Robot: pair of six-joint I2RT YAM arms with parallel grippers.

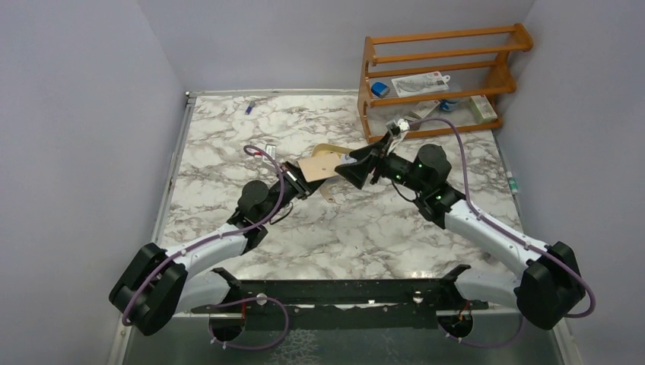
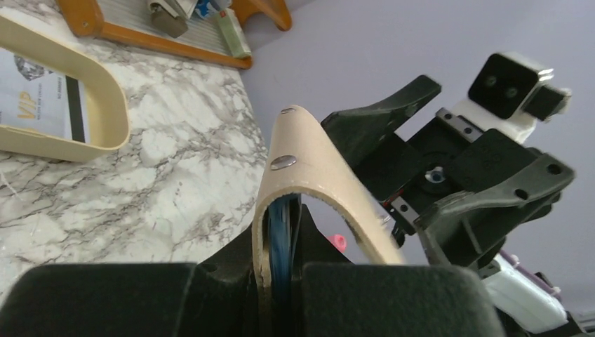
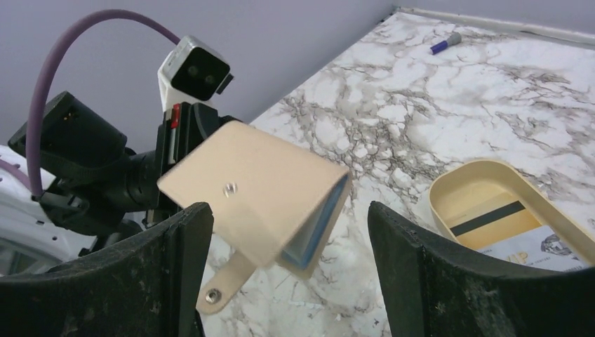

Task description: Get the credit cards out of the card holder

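My left gripper (image 1: 295, 179) (image 2: 281, 281) is shut on the tan card holder (image 1: 318, 167) (image 2: 309, 154) (image 3: 259, 189) and holds it above the table, its snap tab hanging loose. The blue edge of the credit cards (image 3: 319, 232) (image 2: 283, 232) shows inside the fold. From the right, my right gripper (image 1: 351, 169) (image 3: 288, 210) stands open, its fingers on either side of the holder's free end without touching it. A whitish card with a black stripe (image 3: 491, 217) (image 2: 42, 91) lies in the oval tan tray (image 3: 438, 203) (image 2: 112, 105) (image 1: 328, 150) just behind.
A wooden rack (image 1: 441, 76) with small items stands at the back right. A blue marker (image 1: 249, 108) (image 3: 445, 43) lies near the far left edge of the marble table. Purple walls close in on the left, back and right.
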